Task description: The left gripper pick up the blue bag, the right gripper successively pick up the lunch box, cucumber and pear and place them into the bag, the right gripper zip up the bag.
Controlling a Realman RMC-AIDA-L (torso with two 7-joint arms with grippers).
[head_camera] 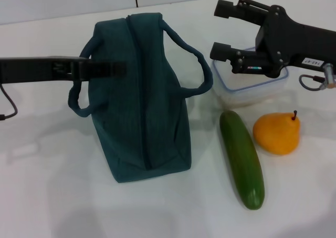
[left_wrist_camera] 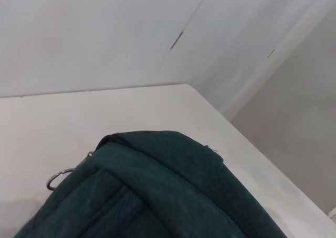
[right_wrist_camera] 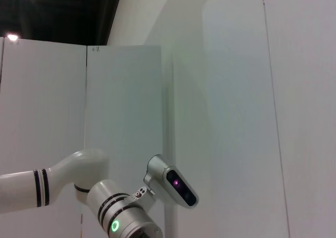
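Right end effector (head_camera: 221,30) spread above lunch box (head_camera: 252,90)

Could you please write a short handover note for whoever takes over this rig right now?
Left gripper: at the blue bag, by its near handle; grip unclear.
Right gripper: open, above the lunch box, holding nothing.
Cucumber and pear lie on the table to the right of the bag.
Done: nothing packed yet.
Left: load lunch box, cucumber, pear, then zip the bag.
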